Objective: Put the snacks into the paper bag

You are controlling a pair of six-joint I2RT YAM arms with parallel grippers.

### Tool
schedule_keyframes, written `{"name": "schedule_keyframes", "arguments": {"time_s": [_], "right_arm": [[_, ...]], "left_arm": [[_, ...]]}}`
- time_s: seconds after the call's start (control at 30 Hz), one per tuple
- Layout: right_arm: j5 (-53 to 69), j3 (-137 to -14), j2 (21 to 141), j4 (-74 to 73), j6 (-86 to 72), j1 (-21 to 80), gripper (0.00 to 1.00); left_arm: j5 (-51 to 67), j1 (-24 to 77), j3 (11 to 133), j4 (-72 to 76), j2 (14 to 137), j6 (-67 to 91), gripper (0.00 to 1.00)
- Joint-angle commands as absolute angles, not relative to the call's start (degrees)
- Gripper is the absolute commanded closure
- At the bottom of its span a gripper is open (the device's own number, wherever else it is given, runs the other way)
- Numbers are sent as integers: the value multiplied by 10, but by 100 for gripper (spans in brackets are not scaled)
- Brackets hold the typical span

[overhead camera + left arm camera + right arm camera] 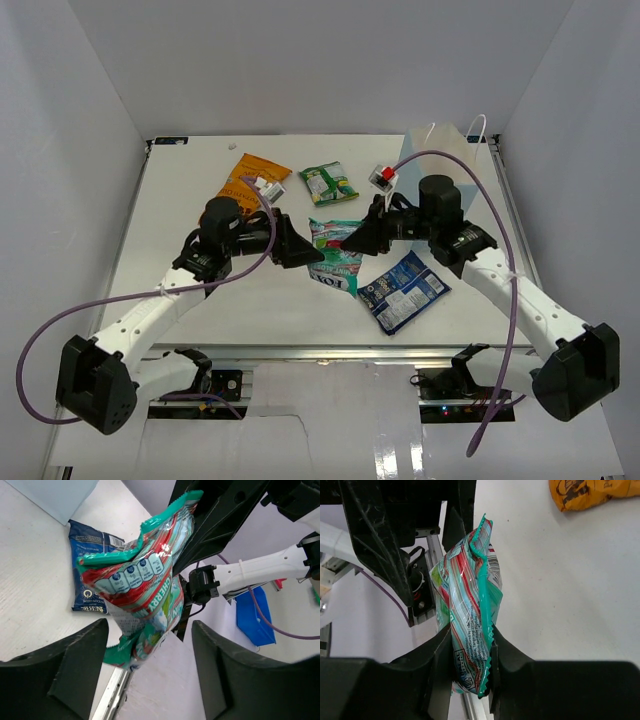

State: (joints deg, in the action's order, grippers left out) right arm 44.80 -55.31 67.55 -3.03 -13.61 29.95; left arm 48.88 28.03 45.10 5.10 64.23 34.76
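Note:
A teal-and-red snack packet hangs between both arms at mid-table. My right gripper is shut on one end of it. At the packet's other end my left gripper is open, its fingers wide on either side and not touching the foil. On the table lie an orange chip bag, a green packet and a blue-and-white packet. The light-blue paper bag stands at the back right.
White walls close in the table on three sides. A metal rail runs along the near edge. Purple cables loop off both arms. A blue bin sits beyond the table edge in the left wrist view.

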Motion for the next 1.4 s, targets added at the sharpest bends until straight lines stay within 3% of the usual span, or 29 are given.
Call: {"name": "schedule_keyframes", "arguments": {"time_s": [0.0,0.27,0.47,0.73,1.07,1.2,1.37], "right_arm": [[472,-626,640,-88,-24,286,77],[417,-771,591,-157,41,159,79],[304,-863,599,-159,33,57,78],[65,-905,644,-100,60,43,78],[4,-860,719,-43,102,40,77],[18,-818,726,-44,106,40,73],[46,-774,708,-58,119,40,54]], "left_arm": [[472,283,494,6,586,293,20],[308,283,511,-174,501,154,7],[215,283,463,-199,479,124,6],[198,283,449,-200,465,118,5],[195,283,449,-202,458,117,5],[195,283,449,-201,457,117,5],[200,283,449,-201,461,117,5]]}}
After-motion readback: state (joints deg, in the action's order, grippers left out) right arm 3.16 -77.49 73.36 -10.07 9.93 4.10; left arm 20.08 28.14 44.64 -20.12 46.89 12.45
